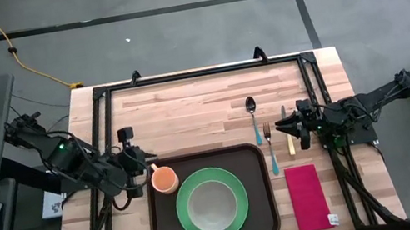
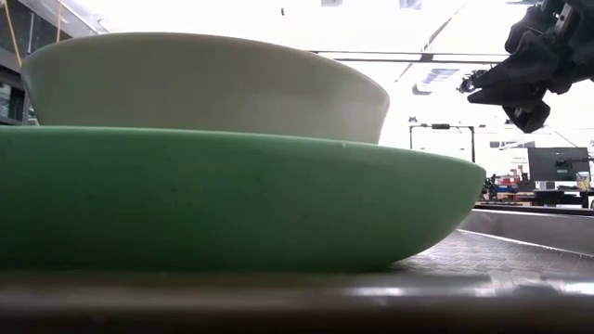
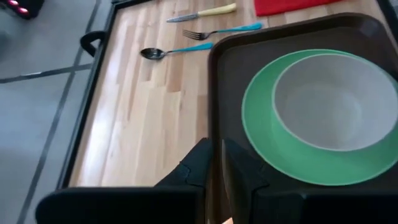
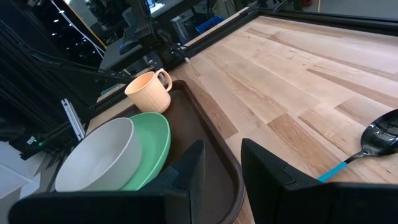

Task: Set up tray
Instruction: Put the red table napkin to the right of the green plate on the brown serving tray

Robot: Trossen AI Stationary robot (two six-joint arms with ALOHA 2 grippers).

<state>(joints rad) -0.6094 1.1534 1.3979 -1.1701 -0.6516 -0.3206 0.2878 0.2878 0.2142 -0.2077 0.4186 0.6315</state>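
Observation:
The dark brown tray point(image 1: 159, 224) lies at the table's near middle. It carries a green plate point(image 1: 241, 210) with a white bowl point(image 1: 211, 204) in it. An orange cup point(image 1: 165, 179) stands upright on the tray's far-left corner point(image 4: 148, 89). My left gripper point(image 1: 147, 171) is high above the cup's far-left side, its fingers point(image 3: 205, 165) almost together. My right gripper point(image 1: 281, 125) hovers open above the table by the cutlery, raised in the low view point(image 2: 478, 85), and touches nothing. My left gripper comes at the cup from the far left, slanting down. A sliver of orange point(image 3: 227, 220) shows between its nearly closed fingers. The gripper holds no part of the cup. The cup stands upright with its base on the tray.
Right of the tray lie a blue-handled spoon point(image 1: 252, 111), a blue-handled fork point(image 1: 271, 152) and a yellow-handled knife point(image 1: 288, 138). A red napkin point(image 1: 308, 196) lies near the right edge. Bare wood stretches along the far half of the table point(image 1: 186, 105). A black frame borders the table.

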